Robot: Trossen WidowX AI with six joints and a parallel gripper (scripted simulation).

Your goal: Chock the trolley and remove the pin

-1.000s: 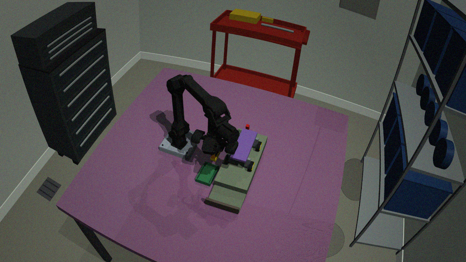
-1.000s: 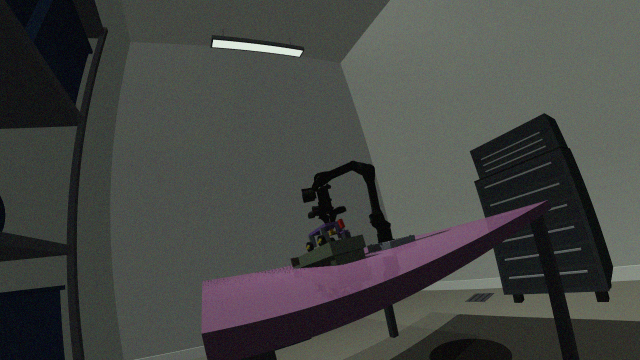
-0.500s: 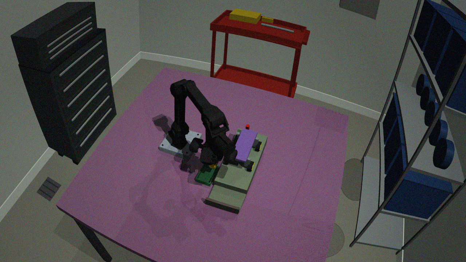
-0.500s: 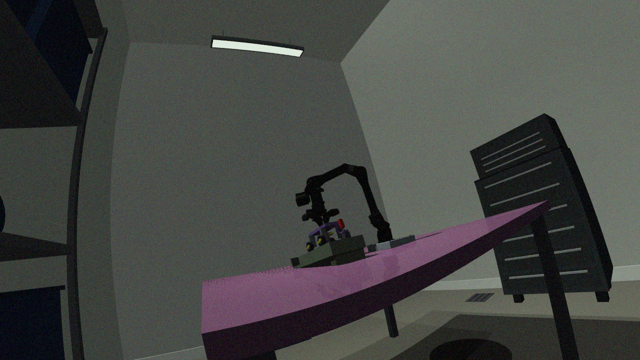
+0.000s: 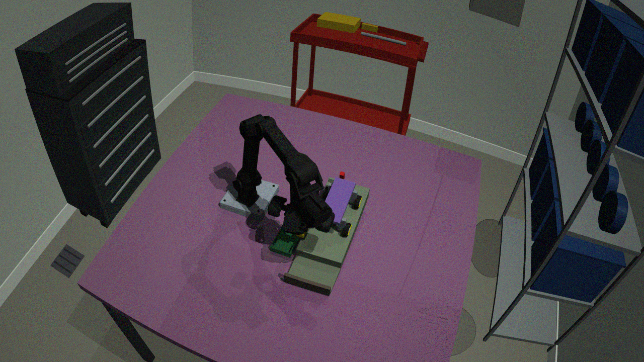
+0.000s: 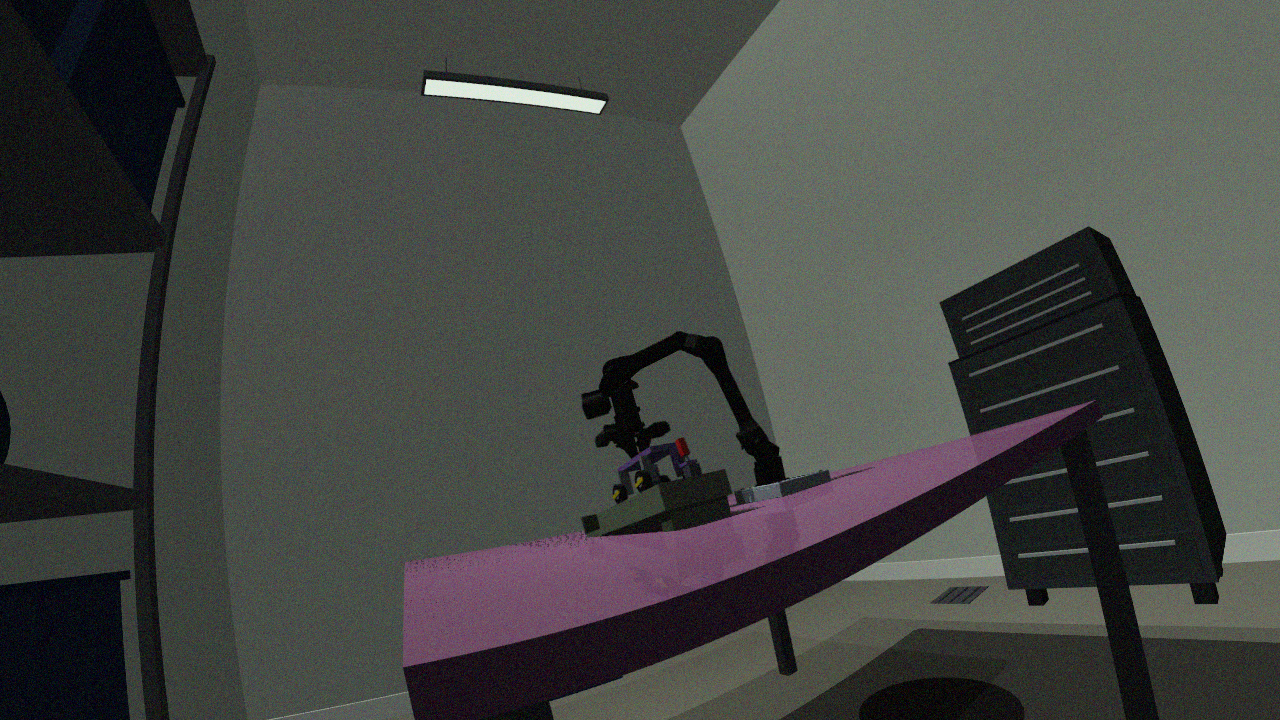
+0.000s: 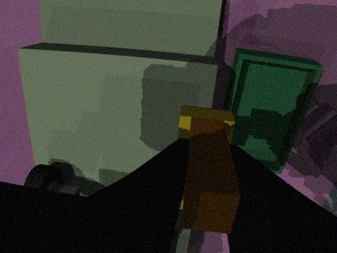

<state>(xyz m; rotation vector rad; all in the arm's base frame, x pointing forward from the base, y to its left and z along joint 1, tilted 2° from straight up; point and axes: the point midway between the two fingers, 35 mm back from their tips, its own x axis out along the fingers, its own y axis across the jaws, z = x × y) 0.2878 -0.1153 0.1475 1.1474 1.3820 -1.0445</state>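
Gripper (image 5: pixel 300 233) (image 6: pixel 637 452) (image 7: pixel 205 151) fingers were clamped on the chock (image 5: pixel 301 235) (image 7: pixel 210 158), its orange handle pinched between them. The chock was held by the ramp's (image 5: pixel 326 247) (image 6: pixel 626 516) (image 7: pixel 88 105) edge, near the tray (image 5: pixel 284 243) (image 7: pixel 277 88). Farther up the ramp, the trolley (image 5: pixel 340 200) (image 6: pixel 648 456) was seen, with the pin (image 5: pixel 342 175) (image 6: pixel 682 446) at its uphill end.
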